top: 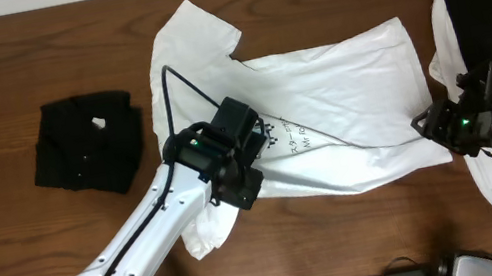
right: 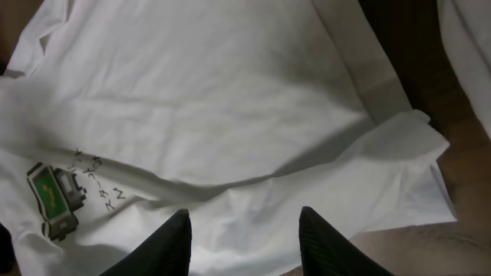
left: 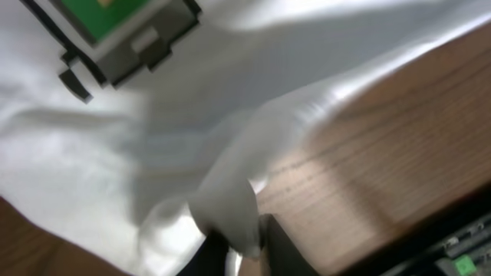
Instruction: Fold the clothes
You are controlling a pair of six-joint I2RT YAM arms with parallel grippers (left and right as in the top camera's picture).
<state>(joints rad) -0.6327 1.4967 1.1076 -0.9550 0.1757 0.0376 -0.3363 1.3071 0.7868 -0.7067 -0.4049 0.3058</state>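
Seemingly T-shirt inside left gripper.

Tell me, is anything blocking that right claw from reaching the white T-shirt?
Nothing visible is. The right gripper hangs with its fingers apart directly over the white T-shirt, near one corner of it, and only the shirt's own cloth shows between and below them.

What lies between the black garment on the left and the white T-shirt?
Only a narrow strip of bare wooden table separates the black garment from the white T-shirt. The overhead view shows this.
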